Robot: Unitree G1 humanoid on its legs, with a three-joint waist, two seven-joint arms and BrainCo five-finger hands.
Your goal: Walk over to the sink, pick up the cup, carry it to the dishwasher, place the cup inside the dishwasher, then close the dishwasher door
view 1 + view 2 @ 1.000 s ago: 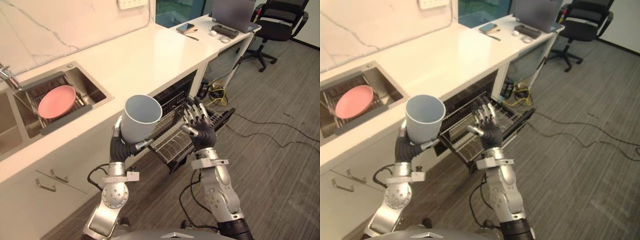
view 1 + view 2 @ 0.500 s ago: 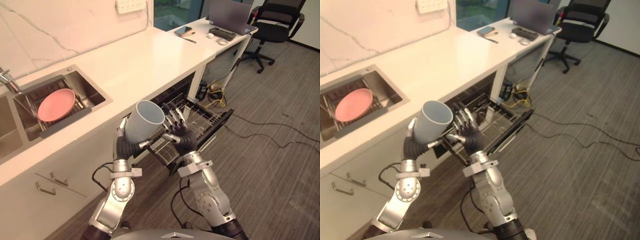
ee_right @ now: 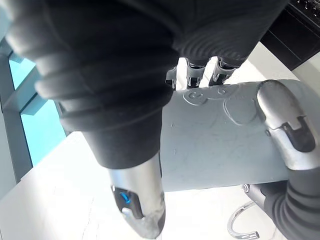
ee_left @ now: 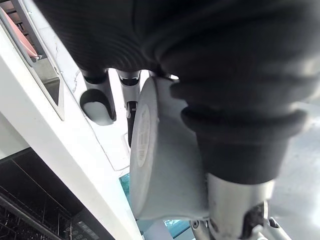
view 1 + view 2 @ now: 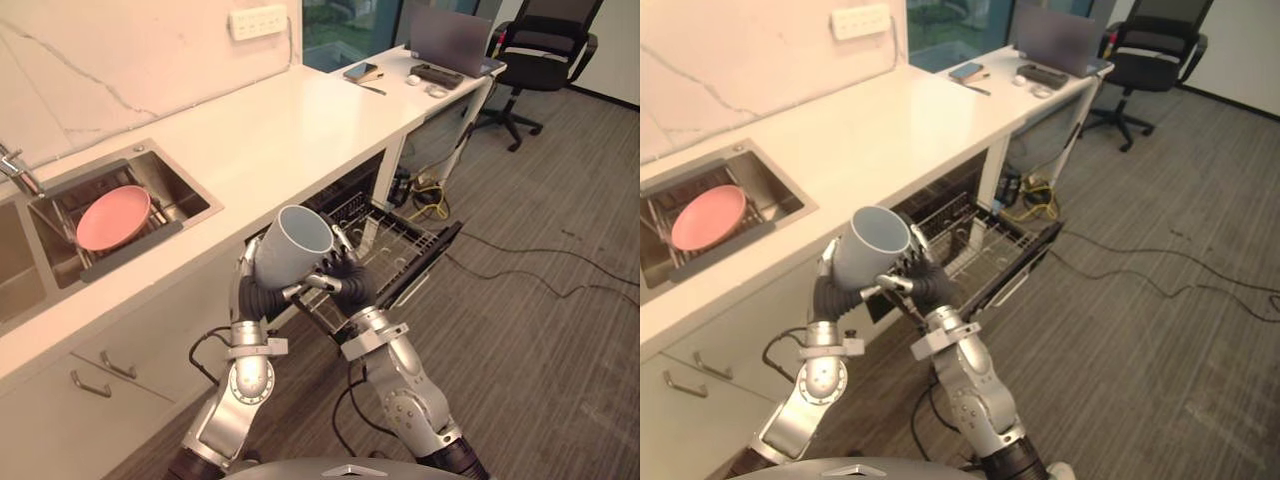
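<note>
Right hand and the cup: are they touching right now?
Touching. The right wrist view shows the right hand laid against the cup with no gap; the left hand grips it too.

Office kitchenette. White counter [image 5: 280,120] with a steel sink [image 5: 185,180] holding a pink plate [image 5: 112,217], and a dishwasher [image 5: 400,240] open underneath with its rack out. Separate desk past the counter's far end has a laptop [image 5: 450,35]; office chair [image 5: 540,45] beside it, grey carpet [image 5: 540,330].

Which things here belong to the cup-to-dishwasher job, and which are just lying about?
Job: cup, left hand, right hand, dishwasher rack, sink.
Lying about: pink plate, phone, laptop, office chair.
</note>
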